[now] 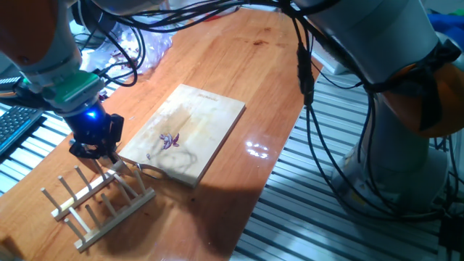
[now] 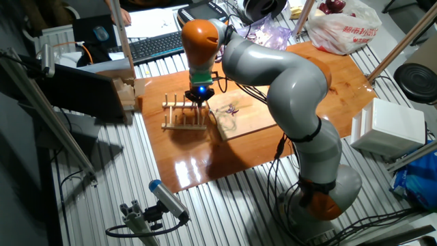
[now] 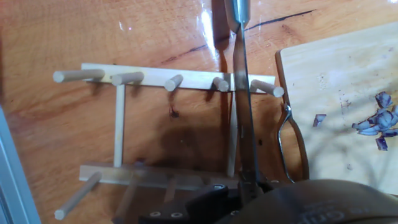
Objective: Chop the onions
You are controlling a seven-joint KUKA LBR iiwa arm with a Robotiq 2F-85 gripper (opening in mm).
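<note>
gripper (image 1: 96, 148): closed on a knife (image 3: 242, 99), blade edge-on over the rack (image 1: 98, 203) | rack: on the table (image 1: 246, 65), just left of the board (image 1: 190, 130) | onions (image 1: 170, 141): small purple bits on the board, apart from the blade

wooden dowel rack (image 1: 101, 199) on the table (image 1: 268, 65), just left of the rectangular wooden board (image 1: 190, 130) | small purple onion bits (image 1: 170, 141) on the board's middle | gripper (image 1: 96, 151) above the rack's board-side end | keyboard (image 2: 153, 45) behind the table
</note>
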